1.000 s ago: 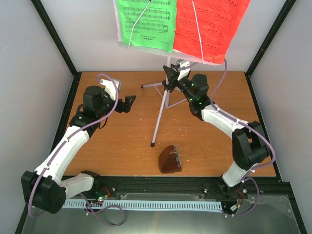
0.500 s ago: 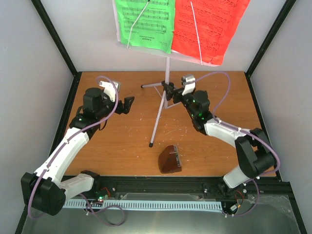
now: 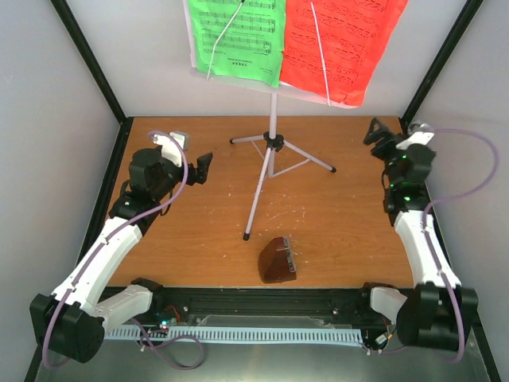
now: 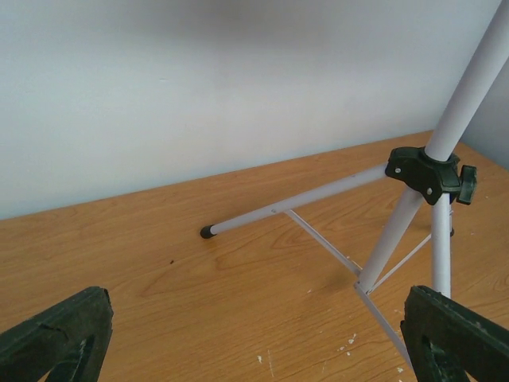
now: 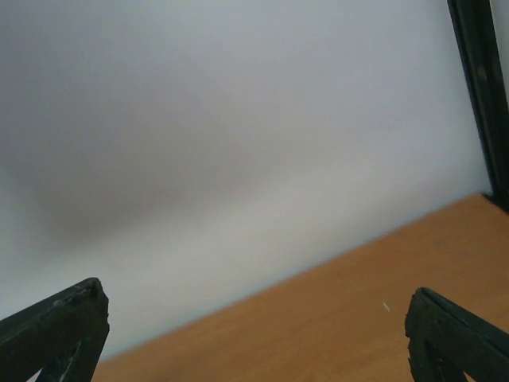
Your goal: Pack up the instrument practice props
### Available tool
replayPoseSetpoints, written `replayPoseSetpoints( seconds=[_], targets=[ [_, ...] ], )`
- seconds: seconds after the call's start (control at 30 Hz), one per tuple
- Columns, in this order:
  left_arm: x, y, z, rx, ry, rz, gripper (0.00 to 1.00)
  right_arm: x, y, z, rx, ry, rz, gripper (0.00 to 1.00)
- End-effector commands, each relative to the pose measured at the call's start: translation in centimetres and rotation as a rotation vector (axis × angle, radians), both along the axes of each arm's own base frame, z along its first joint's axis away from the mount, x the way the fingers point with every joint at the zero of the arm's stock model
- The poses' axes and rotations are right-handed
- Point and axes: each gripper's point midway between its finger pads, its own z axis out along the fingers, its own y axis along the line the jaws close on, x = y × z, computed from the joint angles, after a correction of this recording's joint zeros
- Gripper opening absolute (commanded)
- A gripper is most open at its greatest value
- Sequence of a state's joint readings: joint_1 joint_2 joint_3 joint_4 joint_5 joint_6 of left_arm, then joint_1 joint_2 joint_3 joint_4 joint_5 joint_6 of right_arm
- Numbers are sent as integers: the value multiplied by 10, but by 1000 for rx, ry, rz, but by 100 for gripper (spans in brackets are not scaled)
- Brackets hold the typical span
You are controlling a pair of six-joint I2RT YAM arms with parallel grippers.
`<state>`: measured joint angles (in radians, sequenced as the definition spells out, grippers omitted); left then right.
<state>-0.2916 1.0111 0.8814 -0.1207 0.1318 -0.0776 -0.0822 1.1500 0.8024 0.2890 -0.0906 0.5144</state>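
Both arms sit out to the sides and neither one has a hold on anything. My left gripper (image 3: 203, 167) hangs over the left side of the table (image 3: 199, 239) with its fingers (image 4: 56, 338) spread wide. It looks right at the stand (image 3: 273, 143), so I think it is lined up to reach for it. My right gripper (image 3: 378, 134) is up at the back right corner, its fingers (image 5: 457, 334) spread wide too. It faces the wall (image 5: 238, 119), so it sees none of the props. The stand is in the middle of the back half of the table, upright on three legs (image 4: 294, 199) spread wide, which I think keeps it from tipping. The green sheet (image 3: 238, 36) and red sheet (image 3: 342, 44) sit side by side at its top. Each has a thin white arm across it that seems to pin it there. The metronome (image 3: 278, 261) is alone near the middle of the front edge, well apart from both grippers. It looks tipped on its side, but I can't be sure. The legs get in my way: one points to the front and ends near the metronome, one points to the back left, one to the right. An arm going across the middle could knock them. The sheets are high and close to the back wall, a hard reach. The purple cables (image 3: 457, 130) loop off each arm and could catch on the pole (image 3: 273, 111).
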Motion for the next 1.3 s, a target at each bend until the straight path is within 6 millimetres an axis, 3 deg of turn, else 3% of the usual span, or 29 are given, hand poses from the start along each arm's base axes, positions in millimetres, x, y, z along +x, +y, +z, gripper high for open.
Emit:
replayPoseSetpoints(
  seconds=[0.0,0.2,0.3,0.4,0.53,0.67,1.0,1.27],
  targets=[
    [3,5,15,-7,-35,29,99,-45,14,84,82,-118,127,100],
    [1,3,17,-18,-38,13,100,-106,38,176,122,-369,354,97],
    [0,2,18,-20,-36,7,99,-132,72,213,96,-454,588,95],
    [-1,2,19,-24,-39,8,99,-150,94,236,104,-488,775,95],
    [-3,0,22,-35,-45,-4,99,-142,113,242,96,-433,909,90],
    [-4,-3,21,-38,-38,-22,99,-129,129,249,-4,-376,898,79],
    [-4,-1,20,-26,-38,-18,99,-116,125,256,-66,-393,822,67],
    [-2,-3,15,-23,-23,-26,100,-116,132,273,-127,-445,850,56]
  ],
)
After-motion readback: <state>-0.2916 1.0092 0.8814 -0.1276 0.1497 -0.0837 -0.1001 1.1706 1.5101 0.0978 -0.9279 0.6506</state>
